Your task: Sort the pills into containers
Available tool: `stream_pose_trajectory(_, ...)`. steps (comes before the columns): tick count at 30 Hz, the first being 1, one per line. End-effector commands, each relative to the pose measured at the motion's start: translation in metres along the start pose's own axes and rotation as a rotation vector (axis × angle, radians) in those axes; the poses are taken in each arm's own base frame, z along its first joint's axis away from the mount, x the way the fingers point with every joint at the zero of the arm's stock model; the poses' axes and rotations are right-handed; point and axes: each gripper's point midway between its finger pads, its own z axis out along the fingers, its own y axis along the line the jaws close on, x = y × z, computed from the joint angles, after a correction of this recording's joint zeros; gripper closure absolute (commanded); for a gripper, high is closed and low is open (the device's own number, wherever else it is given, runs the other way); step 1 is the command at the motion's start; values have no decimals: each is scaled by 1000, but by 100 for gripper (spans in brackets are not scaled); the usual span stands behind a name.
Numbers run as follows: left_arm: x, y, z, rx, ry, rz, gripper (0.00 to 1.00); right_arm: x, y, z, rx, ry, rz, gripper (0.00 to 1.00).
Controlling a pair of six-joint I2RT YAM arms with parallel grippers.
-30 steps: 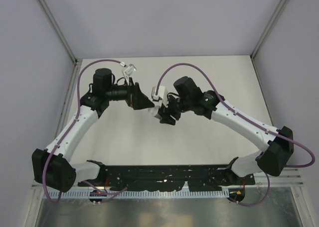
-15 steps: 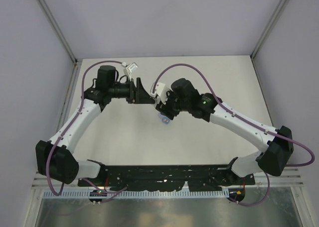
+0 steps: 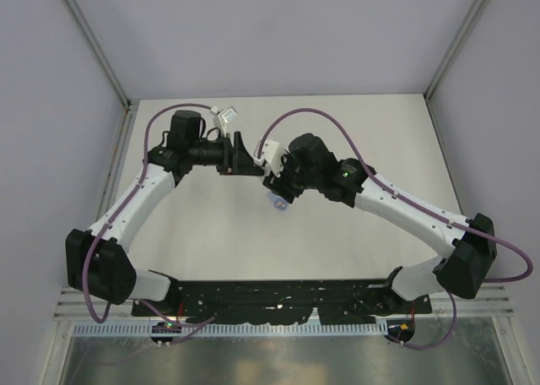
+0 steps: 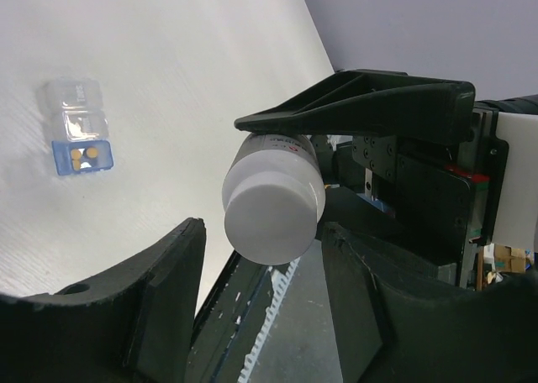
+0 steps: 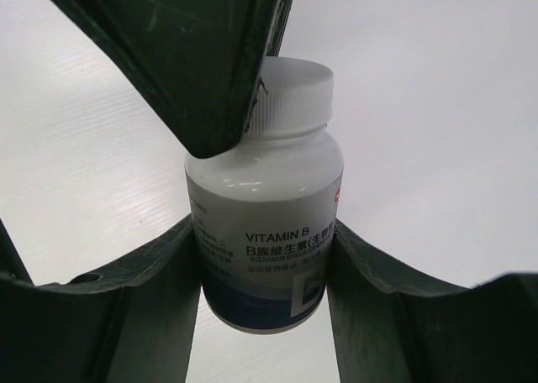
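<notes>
— Where's the vitamin B bottle point(image 5: 265, 190)?
— Clamped at a tilt in the right gripper point(image 5: 262, 232).
— And the left gripper point(image 4: 262, 228)?
— Spread wide, straddling the white cap point(image 4: 273, 211); one finger hides the cap's edge.

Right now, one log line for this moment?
right gripper: holds vitamin bottle | left gripper: open at cap | pill box: on table

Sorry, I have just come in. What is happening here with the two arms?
The right gripper holds a round white bottle with a white cap, labelled Vitamin B, above the white table. The left gripper is open, its fingers on either side of the cap. A small clear-and-blue pill box holding yellow pills lies on the table.
</notes>
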Motion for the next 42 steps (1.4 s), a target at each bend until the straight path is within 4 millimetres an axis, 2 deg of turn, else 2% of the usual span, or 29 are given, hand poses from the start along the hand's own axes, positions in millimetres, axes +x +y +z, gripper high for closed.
stream_pose_trajectory(1, -12, -17, 1, 43, -13, 42, 41, -26, -6, -11, 23, -88, -14, 94)
stream_pose_trajectory(10, -13, -18, 4, 63, -6, 45, 54, -23, -2, -10, 5, -82, -18, 94)
stream_pose_trajectory(13, -10, -18, 5, 75, 2, 46, 66, -24, 0, -9, -6, -83, -17, 94)
stream_pose_trajectory(18, -1, -21, 7, 117, 24, 86, 92, -28, 6, -12, -45, -99, -18, 94)
stream_pose_trajectory(22, 9, -26, 6, 194, 47, 145, 100, -32, 12, -17, -141, -137, 17, 94)
stream_pose_trajectory(29, 27, -36, 1, 319, 80, 294, 100, -38, 27, -33, -333, -198, 53, 94)
stream_pose_trajectory(35, 55, -48, -6, 422, 130, 514, 100, -43, 57, -48, -594, -242, 89, 94)
stream_pose_trajectory(38, 73, -49, -7, 419, 160, 676, 94, -44, 65, -48, -701, -240, 119, 94)
stream_pose_trajectory(42, 84, -48, -5, 414, 181, 715, 78, -38, 79, -48, -821, -210, 161, 94)
